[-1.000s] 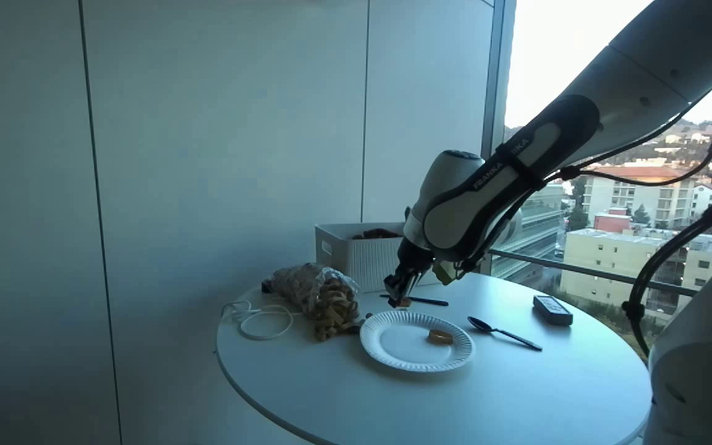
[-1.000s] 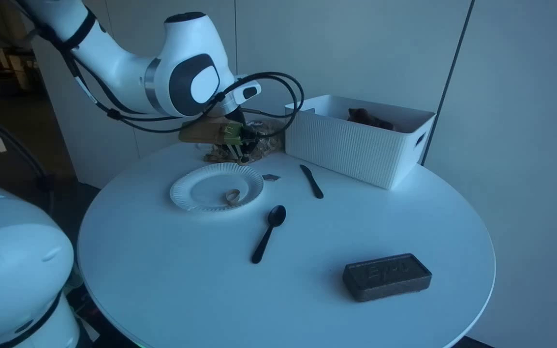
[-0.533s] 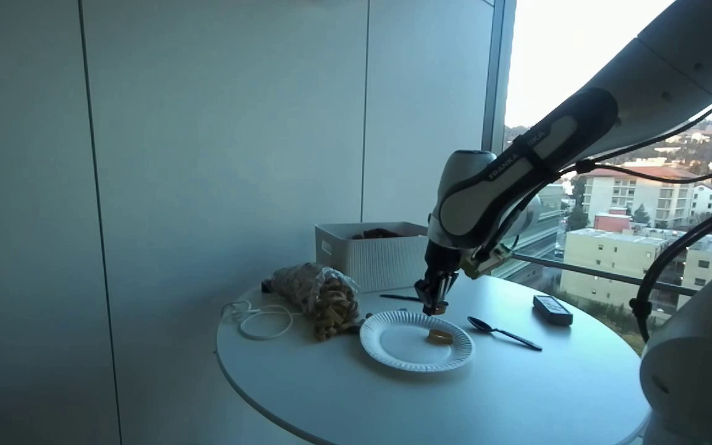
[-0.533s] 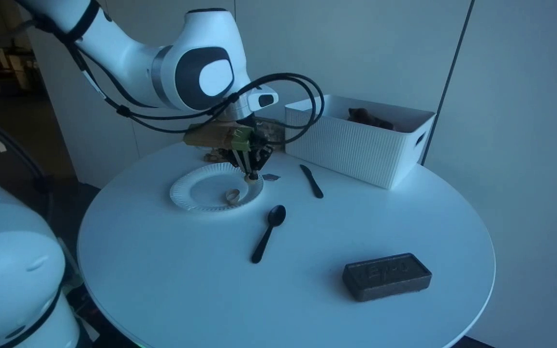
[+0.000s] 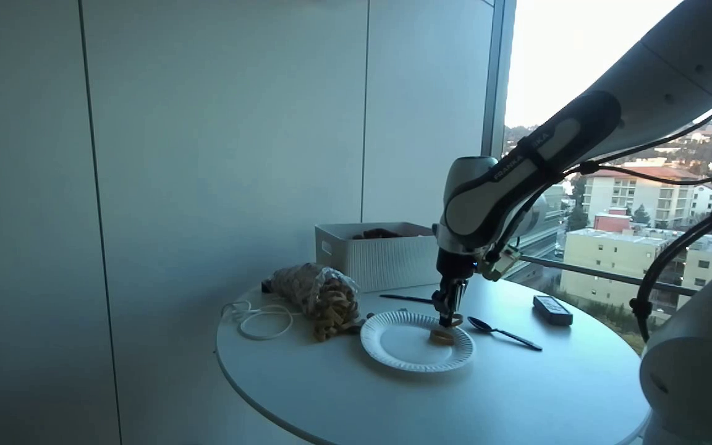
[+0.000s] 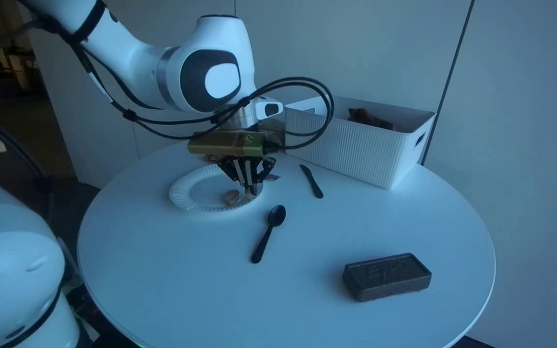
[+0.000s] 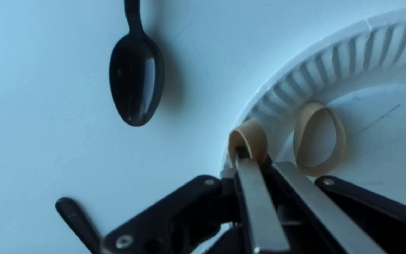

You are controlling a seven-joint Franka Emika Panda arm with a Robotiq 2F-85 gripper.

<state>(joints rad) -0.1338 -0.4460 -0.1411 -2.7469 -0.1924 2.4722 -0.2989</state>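
1. Evidently, the black two-fingered gripper (image 7: 254, 157) pinches the wall of a small tan ring (image 7: 257, 138) of thin, flat band, one tip inside the ring and the other apparently outside
2. In an exterior view that ring is over the fluted rim of a round white paper plate (image 5: 400, 351), at about 2 o'clock; whether ring and rim touch cannot be told
3. In the wrist view, a second tan loop (image 7: 303, 137) of similar flat band lies on the plate near the tips, between 2 and 3 o'clock from them, and a glossy black plastic spoon (image 7: 136, 81) lies on the round white tabletop (image 7: 65, 141) at 10 o'clock
4. A clear plastic bag (image 5: 297, 285) spilling tan strips (image 5: 336, 309) lies at 10 o'clock from the plate in an exterior view
5. Judging by its thin wall, the held ring should be very light, soft and springy, hard to break yet easily squashed or twisted; the flat band, midway across its width, seems the place to hold
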